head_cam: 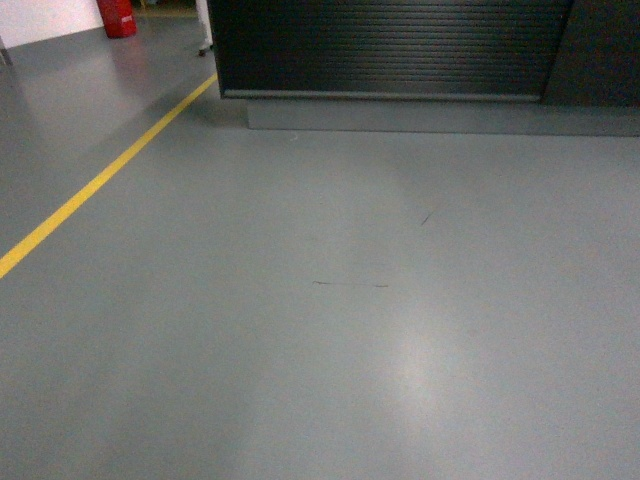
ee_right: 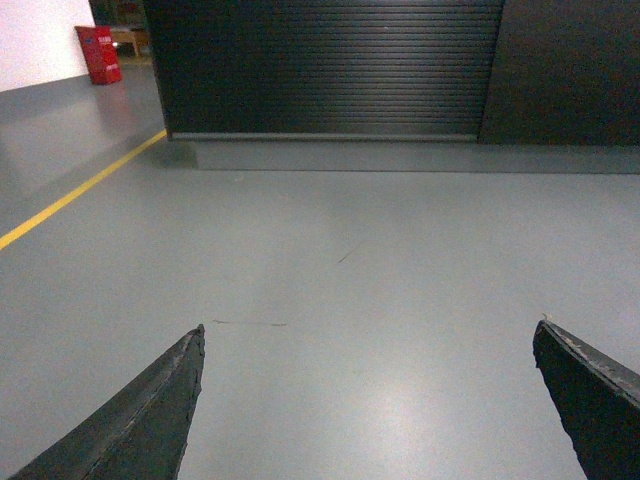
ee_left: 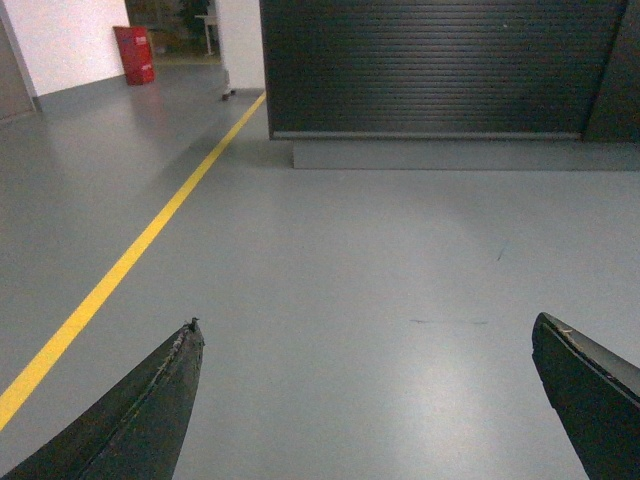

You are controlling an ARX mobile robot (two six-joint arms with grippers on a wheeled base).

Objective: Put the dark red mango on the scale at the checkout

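Observation:
The checkout (head_cam: 390,45) is a dark counter with a horizontally ribbed front panel; it stands ahead across the grey floor, and only its lower front shows. It also fills the top of the left wrist view as the checkout (ee_left: 430,65) and of the right wrist view as the checkout (ee_right: 320,65). The dark red mango and the scale are out of view. My left gripper (ee_left: 365,325) is open above bare floor with nothing between its fingers. My right gripper (ee_right: 370,328) is open too, equally empty. Neither gripper appears in the head view.
A yellow floor line (head_cam: 100,180) runs diagonally from the near left toward the counter's left corner. A red box (head_cam: 118,17) stands far back at the left by a white wall. A grey plinth (head_cam: 440,115) runs along the counter's base.

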